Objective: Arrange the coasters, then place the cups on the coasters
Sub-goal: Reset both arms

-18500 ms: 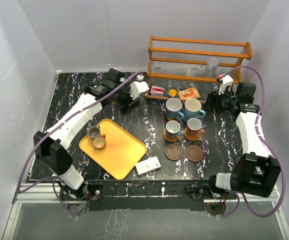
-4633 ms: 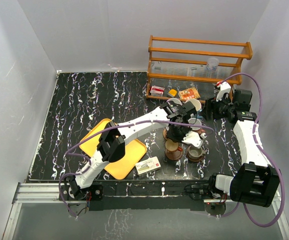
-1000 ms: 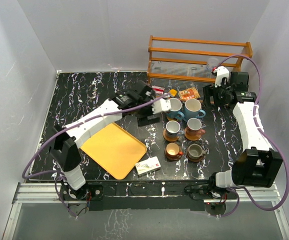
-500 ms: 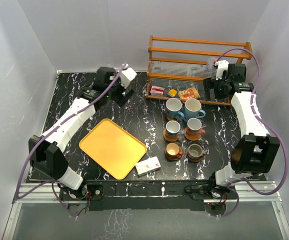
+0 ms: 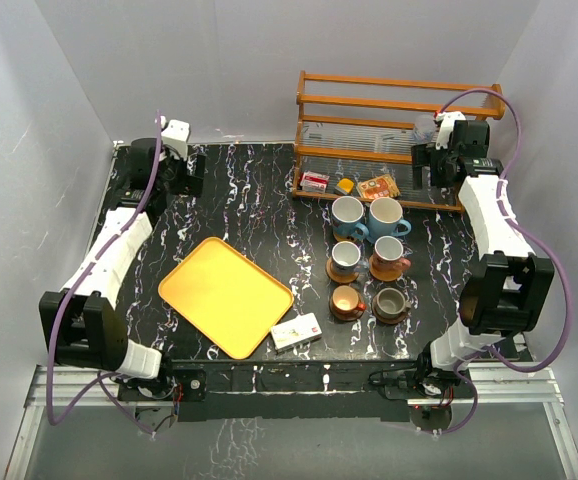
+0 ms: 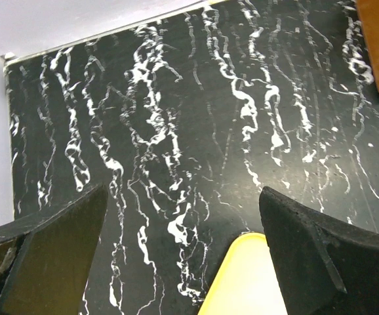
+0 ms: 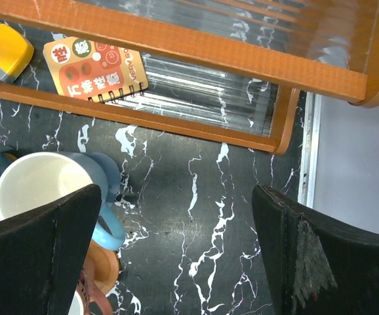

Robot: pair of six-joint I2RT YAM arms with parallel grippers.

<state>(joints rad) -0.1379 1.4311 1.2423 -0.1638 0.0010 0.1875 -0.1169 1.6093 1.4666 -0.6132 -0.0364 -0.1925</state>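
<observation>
Six cups stand in two columns right of centre. At the back are a blue cup (image 5: pixel 347 214) and a light blue cup (image 5: pixel 384 215) (image 7: pixel 42 190). A grey-white cup (image 5: pixel 345 257) and an orange-brown cup (image 5: pixel 388 257) fill the middle row. In front are a small orange cup (image 5: pixel 345 300) and a grey-green cup (image 5: pixel 390 301). Coaster rims show under them, one an orange-brown coaster (image 7: pixel 107 269). My left gripper (image 5: pixel 191 174) (image 6: pixel 183 197) hangs open and empty over the far left corner. My right gripper (image 5: pixel 431 166) (image 7: pixel 176 193) is open and empty by the rack's right end.
An empty yellow tray (image 5: pixel 226 295) (image 6: pixel 242 285) lies left of centre, with a small white box (image 5: pixel 296 331) near the front edge. A wooden rack (image 5: pixel 397 115) (image 7: pixel 176 39) stands at the back right with a small notebook (image 7: pixel 94 69) and a yellow block (image 7: pixel 2 49) in it.
The left arm has swung from the middle of the table back to the far left corner. The right gripper has drawn back towards the rack's right end. The two front cups have moved from the tray to the coasters.
</observation>
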